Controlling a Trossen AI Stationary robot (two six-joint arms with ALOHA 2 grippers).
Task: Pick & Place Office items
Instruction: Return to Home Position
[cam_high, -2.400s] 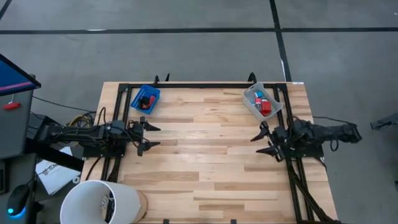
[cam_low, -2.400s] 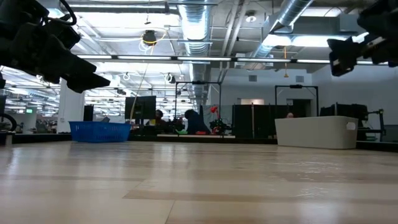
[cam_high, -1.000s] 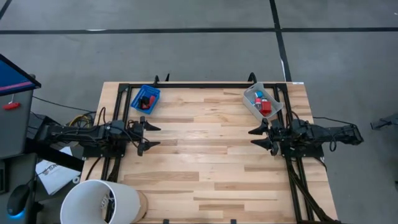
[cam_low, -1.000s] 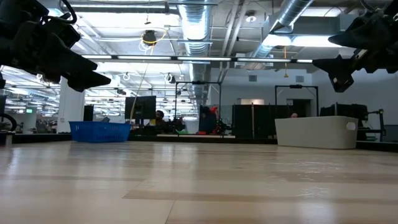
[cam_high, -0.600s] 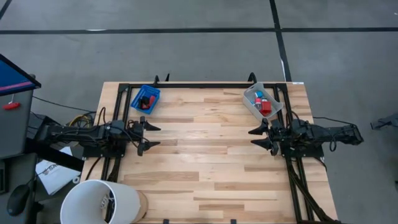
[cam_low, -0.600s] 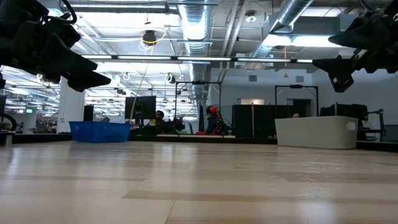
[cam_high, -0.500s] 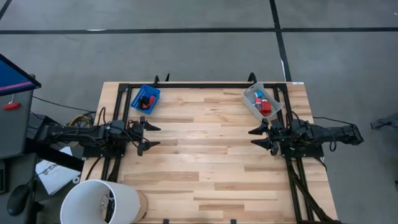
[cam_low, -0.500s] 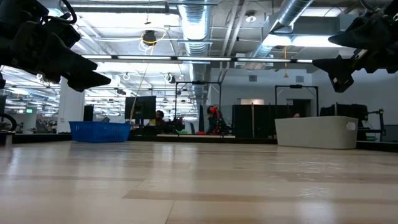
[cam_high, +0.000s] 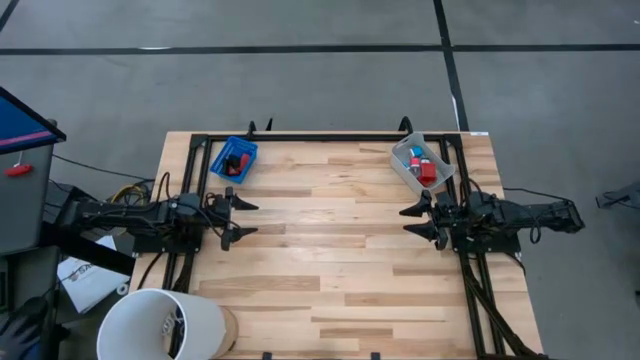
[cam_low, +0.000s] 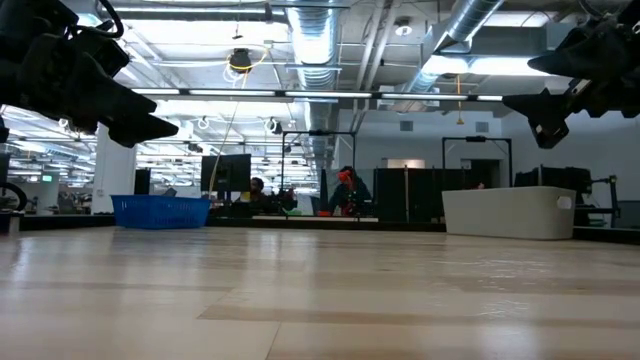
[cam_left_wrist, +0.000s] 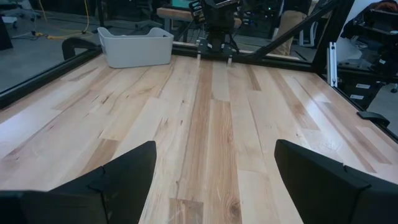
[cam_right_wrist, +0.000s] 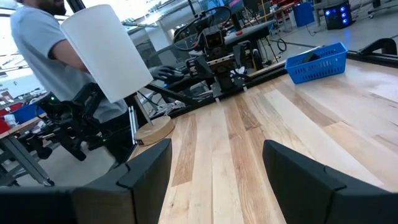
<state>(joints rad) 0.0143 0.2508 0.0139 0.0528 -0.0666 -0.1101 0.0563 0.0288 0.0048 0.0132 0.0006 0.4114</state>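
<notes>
The office items lie in two containers at the table's far edge. Red and black pieces (cam_high: 234, 161) rest on the floor of the blue tray (cam_high: 247, 148) at the far left. Red, blue and pale pieces (cam_high: 424, 168) rest in the clear grey bin (cam_high: 405, 171) at the far right. My left gripper (cam_high: 250, 218) hovers open over the table's left side, pointing right, nothing between its fingers (cam_left_wrist: 214, 171). My right gripper (cam_high: 408, 222) hovers open over the right side, pointing left, just near of the bin, also with nothing in it (cam_right_wrist: 217, 165).
Bare wooden tabletop (cam_high: 330, 240) lies between the two grippers. Black frame rails (cam_high: 330, 136) run along the far edge and both sides. A white cylinder (cam_high: 160, 325) stands at the near left corner. A person (cam_right_wrist: 37, 37) sits beyond the table's left side.
More than a second ago my right gripper shifted slightly toward the table's far edge and rolled about its own axis. Within the last second both arms have kept still and nothing on the table has moved.
</notes>
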